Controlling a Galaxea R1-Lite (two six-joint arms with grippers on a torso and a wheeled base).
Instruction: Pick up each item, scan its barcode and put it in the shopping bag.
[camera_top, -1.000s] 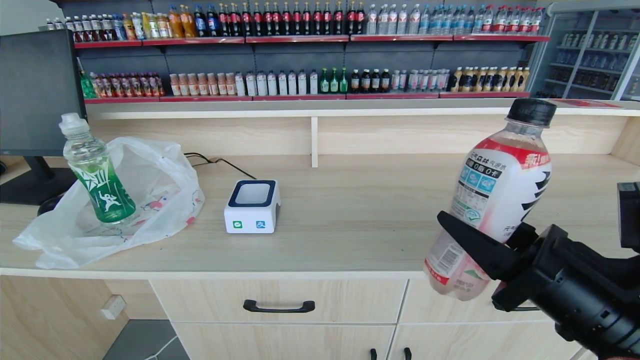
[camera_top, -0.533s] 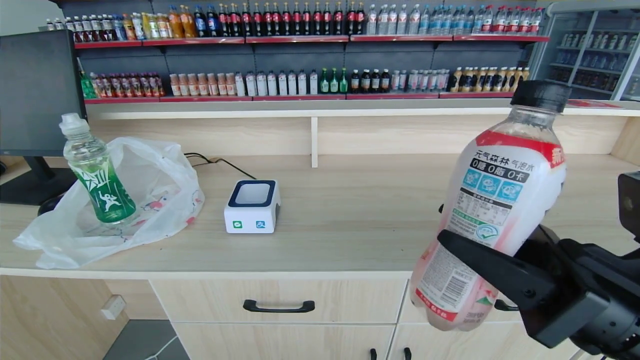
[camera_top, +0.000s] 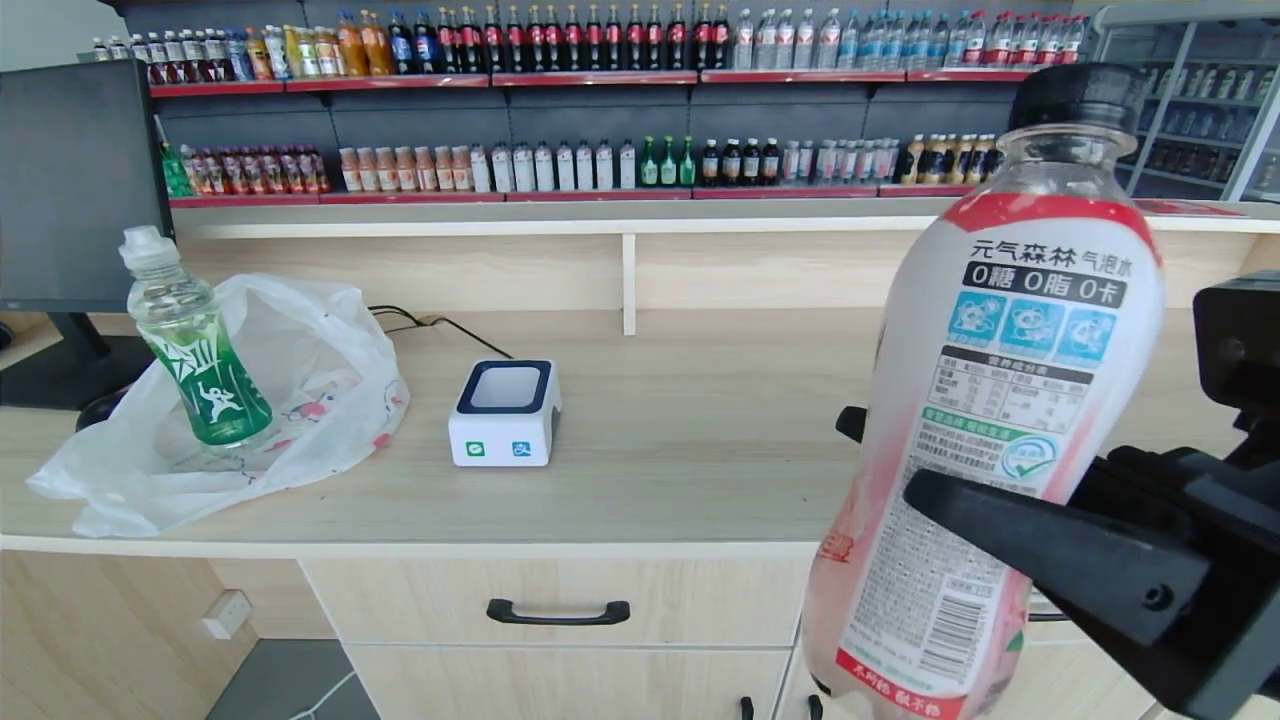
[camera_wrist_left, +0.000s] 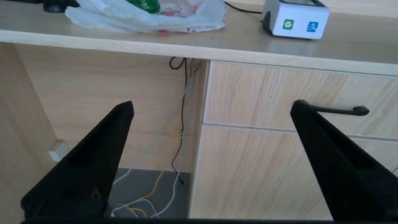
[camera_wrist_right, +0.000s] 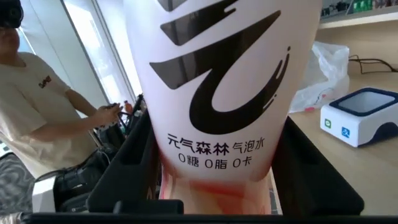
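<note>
Gripping a pink-and-white sparkling-water bottle (camera_top: 1010, 400) in my right hand (camera_top: 882, 456), I have it lifted off the worktop (camera_top: 700, 440), at my right and close in front of me. My fingers (camera_top: 1040, 545) are clamped across its lower half, one on the near side and one behind. The bottle is nearly upright, leaning a little to the right, its black cap (camera_top: 1075, 95) on top. The printed back of the label faces me, with the barcode (camera_top: 950, 625) near the base. In the right wrist view the bottle (camera_wrist_right: 217, 93) sits squarely between the two sides of my right hand (camera_wrist_right: 217, 186).

My left hand (camera_wrist_left: 212, 109) is open and holds nothing. It hangs below the worktop's edge, facing the cabinet front near a black drawer handle (camera_wrist_left: 336, 111).

The white barcode scanner (camera_top: 502, 412) sits on the worktop, well apart from the held bottle. Just to its left lies the crumpled plastic shopping bag (camera_top: 320, 380). A green-labelled bottle (camera_top: 195, 350) stands upright at the bag's left part; I cannot tell whether it is inside. A dark monitor (camera_top: 80, 180) stands behind the bag, and shelves of drinks (camera_top: 600, 78) line the back wall.
</note>
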